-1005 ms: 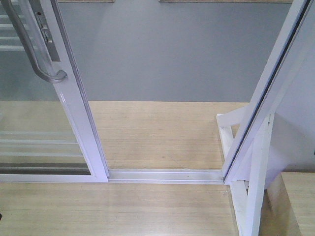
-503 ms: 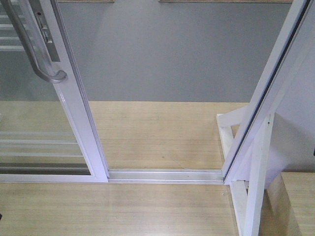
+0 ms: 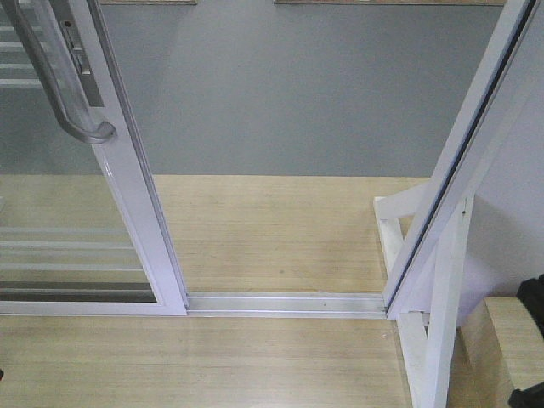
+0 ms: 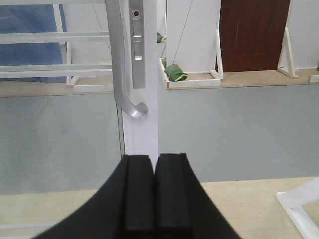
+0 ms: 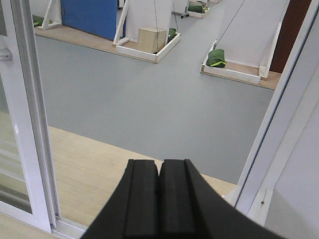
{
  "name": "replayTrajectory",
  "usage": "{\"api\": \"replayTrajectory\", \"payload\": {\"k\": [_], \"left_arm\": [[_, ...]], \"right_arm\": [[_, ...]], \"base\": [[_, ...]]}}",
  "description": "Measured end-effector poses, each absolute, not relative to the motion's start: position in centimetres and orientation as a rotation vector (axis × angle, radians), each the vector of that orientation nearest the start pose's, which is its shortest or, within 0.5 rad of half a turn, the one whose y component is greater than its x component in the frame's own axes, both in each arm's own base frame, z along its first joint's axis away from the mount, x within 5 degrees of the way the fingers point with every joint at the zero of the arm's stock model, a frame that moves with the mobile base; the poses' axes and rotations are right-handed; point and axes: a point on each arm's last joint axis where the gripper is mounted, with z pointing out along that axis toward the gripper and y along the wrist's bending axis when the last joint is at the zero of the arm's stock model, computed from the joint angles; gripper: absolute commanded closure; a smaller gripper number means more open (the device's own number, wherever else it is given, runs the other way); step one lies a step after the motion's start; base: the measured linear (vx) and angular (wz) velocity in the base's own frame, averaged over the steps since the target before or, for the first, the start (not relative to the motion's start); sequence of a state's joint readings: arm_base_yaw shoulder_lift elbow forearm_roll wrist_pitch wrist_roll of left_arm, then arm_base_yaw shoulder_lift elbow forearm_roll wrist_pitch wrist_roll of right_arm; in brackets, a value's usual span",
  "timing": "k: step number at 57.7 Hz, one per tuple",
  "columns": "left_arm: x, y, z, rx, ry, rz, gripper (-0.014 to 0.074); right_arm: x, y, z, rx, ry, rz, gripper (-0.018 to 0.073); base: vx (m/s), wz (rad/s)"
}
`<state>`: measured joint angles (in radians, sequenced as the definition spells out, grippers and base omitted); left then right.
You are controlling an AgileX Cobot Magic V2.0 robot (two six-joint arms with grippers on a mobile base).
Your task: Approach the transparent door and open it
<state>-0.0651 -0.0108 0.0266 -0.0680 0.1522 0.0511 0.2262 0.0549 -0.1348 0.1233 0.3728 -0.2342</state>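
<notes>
The transparent door [image 3: 59,246] stands at the left of the front view. Thin bars cross its glass, and a curved grey handle [image 3: 61,89] sits on its white stile [image 3: 136,195]. Between that stile and the right-hand frame [image 3: 463,157] the doorway stands open above the floor track [image 3: 285,303]. In the left wrist view my left gripper [image 4: 154,159] is shut and empty. It sits just below the stile [image 4: 144,132], with the handle [image 4: 118,64] up and to the left. My right gripper [image 5: 159,165] is shut and empty, facing the gap between the stile [image 5: 25,124] and the frame [image 5: 279,114].
A white diagonal brace [image 3: 442,314] and a wooden ledge [image 3: 510,340] flank the right frame. A dark robot part [image 3: 534,310] shows at the lower right. Beyond the doorway grey floor [image 5: 149,94] runs to a wooden box [image 5: 151,39], green bundles [image 5: 217,58] and white framed partitions.
A dark robot part has come into the lower right corner of the front view. The door and frame stand as before.
</notes>
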Motion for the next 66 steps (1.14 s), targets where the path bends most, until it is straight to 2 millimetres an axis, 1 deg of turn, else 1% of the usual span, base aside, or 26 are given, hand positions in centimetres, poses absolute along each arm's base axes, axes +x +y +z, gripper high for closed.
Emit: {"api": "replayTrajectory", "payload": {"k": [4, 6, 10, 18, 26, 44, 66], "left_arm": [[5.6, -0.5, 19.1, 0.048, 1.651, -0.070, 0.0594], [5.6, -0.5, 19.1, 0.048, 1.651, -0.070, 0.0594], [5.6, -0.5, 19.1, 0.048, 1.650, -0.070, 0.0594], [5.6, -0.5, 19.1, 0.048, 1.651, -0.070, 0.0594], [5.6, -0.5, 19.1, 0.048, 1.651, -0.070, 0.0594], [5.6, -0.5, 19.1, 0.048, 1.651, -0.070, 0.0594], [5.6, -0.5, 19.1, 0.048, 1.651, -0.070, 0.0594]], "right_arm": [[5.1, 1.6, 19.6, -0.319, 1.748, 0.136, 0.0559], [5.1, 1.6, 18.6, -0.314, 1.766, 0.143, 0.0559], [5.2, 1.7, 17.7, -0.307, 1.782, 0.151, 0.0559], [5.3, 1.6, 18.0, -0.294, 1.735, 0.134, 0.0559], [5.5, 1.2, 18.5, -0.234, 1.695, 0.081, 0.0559], [5.6, 0.1, 18.5, -0.090, 1.704, -0.069, 0.0559], [5.6, 0.1, 18.5, -0.080, 1.705, -0.079, 0.0559]], "base": [[0.00, 0.00], [0.00, 0.00], [0.00, 0.00], [0.00, 0.00], [0.00, 0.00], [0.00, 0.00], [0.00, 0.00]]}}
